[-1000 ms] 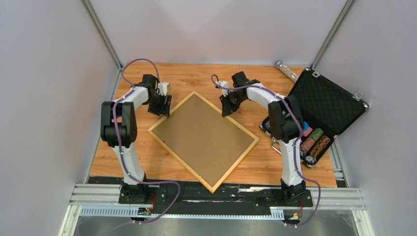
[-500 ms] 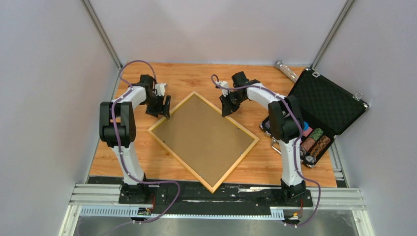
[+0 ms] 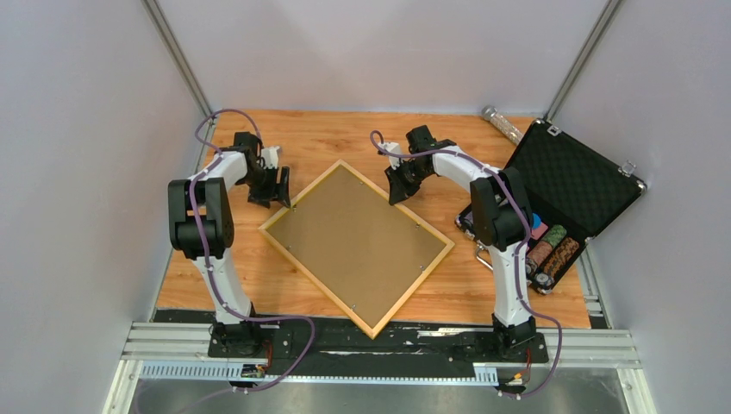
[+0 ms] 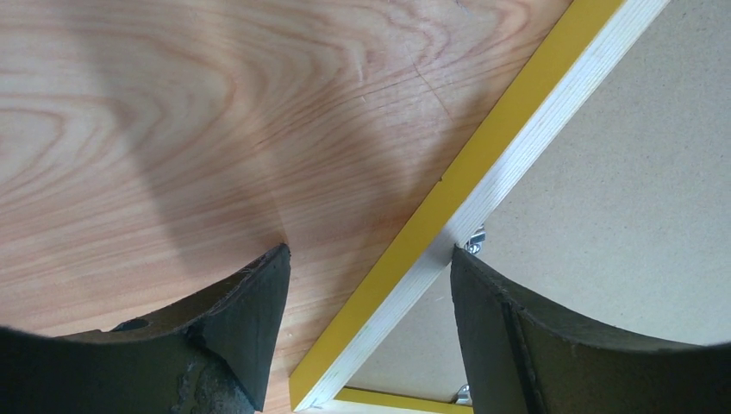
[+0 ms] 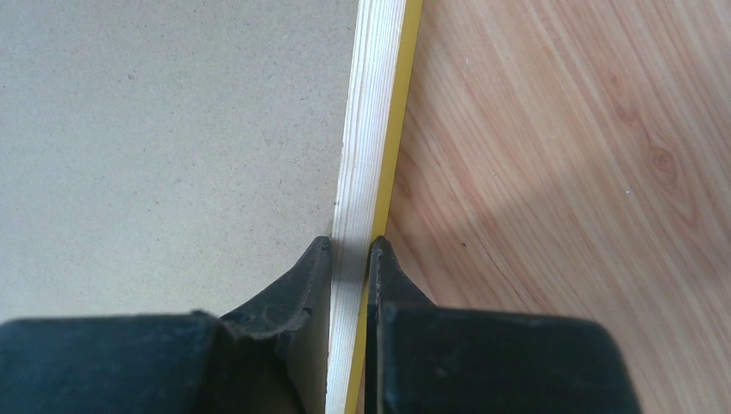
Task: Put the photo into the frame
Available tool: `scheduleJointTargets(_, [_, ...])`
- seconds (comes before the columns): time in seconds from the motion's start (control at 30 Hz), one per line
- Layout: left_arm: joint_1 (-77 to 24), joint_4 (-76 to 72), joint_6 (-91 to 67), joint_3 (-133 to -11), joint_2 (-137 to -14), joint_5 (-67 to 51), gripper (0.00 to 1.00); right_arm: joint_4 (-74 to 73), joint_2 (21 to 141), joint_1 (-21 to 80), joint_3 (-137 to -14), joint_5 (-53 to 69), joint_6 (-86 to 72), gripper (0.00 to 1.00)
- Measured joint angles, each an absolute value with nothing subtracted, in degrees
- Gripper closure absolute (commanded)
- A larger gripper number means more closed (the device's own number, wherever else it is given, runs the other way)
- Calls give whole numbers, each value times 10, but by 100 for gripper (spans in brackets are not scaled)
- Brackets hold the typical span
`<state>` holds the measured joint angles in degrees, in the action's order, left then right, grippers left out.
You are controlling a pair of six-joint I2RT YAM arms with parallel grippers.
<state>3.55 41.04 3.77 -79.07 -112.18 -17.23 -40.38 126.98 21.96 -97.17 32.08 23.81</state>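
Note:
The frame (image 3: 317, 282) lies face down on the wooden table, turned like a diamond, its brown backing board (image 3: 356, 246) facing up. The photo is hidden from every view. My left gripper (image 3: 274, 185) is open at the frame's upper-left side. In the left wrist view the yellow rail (image 4: 500, 138) runs between the spread fingers of the left gripper (image 4: 371, 252), untouched, and a small clip (image 4: 474, 235) sits by the right finger. My right gripper (image 3: 398, 191) is shut on the upper-right rail. In the right wrist view the right gripper (image 5: 351, 246) pinches the pale rail (image 5: 371, 129).
An open black foam-lined case (image 3: 573, 185) stands at the right, with stacks of chips (image 3: 552, 246) in its lower half. A glittery cylinder (image 3: 502, 123) lies at the back right. Grey walls close in both sides and the back.
My left arm has moved slightly to the left, still at the frame's edge, with its jaws a little wider. The right arm and the frame have not moved.

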Motion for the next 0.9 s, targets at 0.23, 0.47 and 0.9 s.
scheduleJointTargets(0.23, [36,410,32,-791,-1122,-184,24,-404,1270,220,-972,321,238,98])
scheduleJointTargets(0.47, [30,408,26,-791,-1122,-190,24,-404,1270,220,-972,321,238,99])
scheduleJointTargets(0.9, [11,389,26,-790,-1122,-164,27,-404,1270,220,-972,321,238,98])
